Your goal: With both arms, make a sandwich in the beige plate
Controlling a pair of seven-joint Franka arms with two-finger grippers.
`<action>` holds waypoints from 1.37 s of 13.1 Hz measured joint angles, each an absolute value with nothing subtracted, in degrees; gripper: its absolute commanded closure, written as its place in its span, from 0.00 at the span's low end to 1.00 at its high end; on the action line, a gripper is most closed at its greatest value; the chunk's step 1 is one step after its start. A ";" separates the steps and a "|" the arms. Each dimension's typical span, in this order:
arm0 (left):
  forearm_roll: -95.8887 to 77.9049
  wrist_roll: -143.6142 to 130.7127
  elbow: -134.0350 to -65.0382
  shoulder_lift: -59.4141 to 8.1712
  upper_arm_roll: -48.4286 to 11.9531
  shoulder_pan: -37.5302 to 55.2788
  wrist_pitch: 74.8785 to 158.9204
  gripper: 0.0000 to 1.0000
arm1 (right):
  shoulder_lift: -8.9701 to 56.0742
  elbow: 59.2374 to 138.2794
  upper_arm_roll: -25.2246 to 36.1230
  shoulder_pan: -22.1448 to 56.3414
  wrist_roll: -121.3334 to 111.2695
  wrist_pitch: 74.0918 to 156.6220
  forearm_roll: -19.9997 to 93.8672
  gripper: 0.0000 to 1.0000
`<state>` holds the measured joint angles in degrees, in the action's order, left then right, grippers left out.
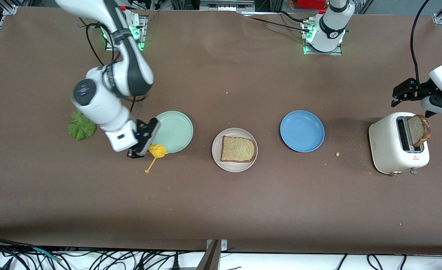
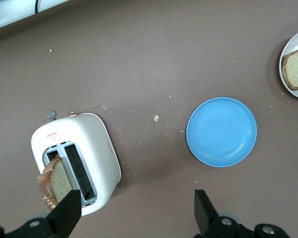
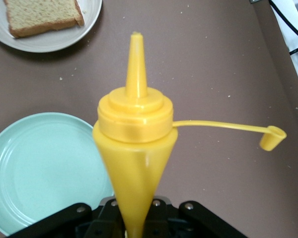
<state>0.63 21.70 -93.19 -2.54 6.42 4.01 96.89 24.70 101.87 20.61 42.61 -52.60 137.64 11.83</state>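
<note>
One bread slice (image 1: pixel 238 149) lies flat on the beige plate (image 1: pixel 217 154) mid-table; another (image 1: pixel 419 130) leans from the toaster (image 1: pixel 393 144) under the wide-open left gripper (image 2: pixel 136 210). The right gripper (image 1: pixel 140 144) clamps a yellow sauce bottle (image 3: pixel 134 148), apparently upright.

Beige plate (image 1: pixel 234 149): round, shallow, low rim, on the table between the mint-green plate (image 1: pixel 174 131) and the blue plate (image 1: pixel 302 131), slightly nearer the front camera than both. One square slice of brown bread (image 1: pixel 237 149) with darker crust lies flat in it. Second bread slice (image 1: pixel 419 130) stands upright, half out of a toaster (image 1: pixel 393 148) slot at the left arm's end; lettuce leaf (image 1: pixel 81 126), crinkled green, lies on the table at the right arm's end.
</note>
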 measured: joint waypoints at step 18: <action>0.63 21.77 -93.19 -2.55 3.60 2.28 96.76 0.00 | 48.45 78.54 20.53 65.52 -10.12 108.92 -19.91 0.89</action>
